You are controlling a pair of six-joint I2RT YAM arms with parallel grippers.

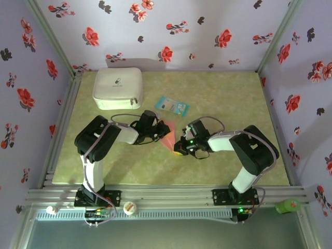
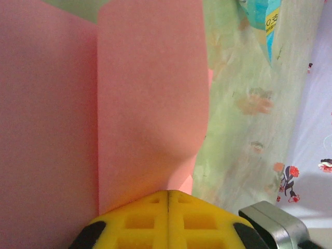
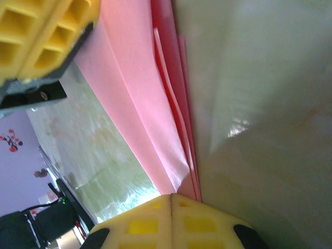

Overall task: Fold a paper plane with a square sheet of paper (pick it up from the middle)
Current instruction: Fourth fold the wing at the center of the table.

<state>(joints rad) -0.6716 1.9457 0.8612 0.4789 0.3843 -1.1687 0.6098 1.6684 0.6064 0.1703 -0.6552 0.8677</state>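
Note:
The square sheet of paper (image 1: 167,136) is salmon pink and folded into a narrow pointed shape like a paper plane, lying mid-table between both arms. My left gripper (image 1: 158,133) sits at its left edge. In the left wrist view its yellow jaws (image 2: 168,193) are shut, with a bulging pink flap (image 2: 145,104) running into their tip. My right gripper (image 1: 180,148) is at the paper's near point. In the right wrist view it (image 3: 171,195) is shut where the stacked pink layers (image 3: 140,104) converge. The left gripper's yellow fingers (image 3: 41,31) show at the top left there.
A white zipped case (image 1: 118,88) stands at the back left of the green table (image 1: 223,98). A small light-blue packet (image 1: 171,106) lies just behind the paper, also seen from the left wrist (image 2: 257,13). Flowered walls close in three sides.

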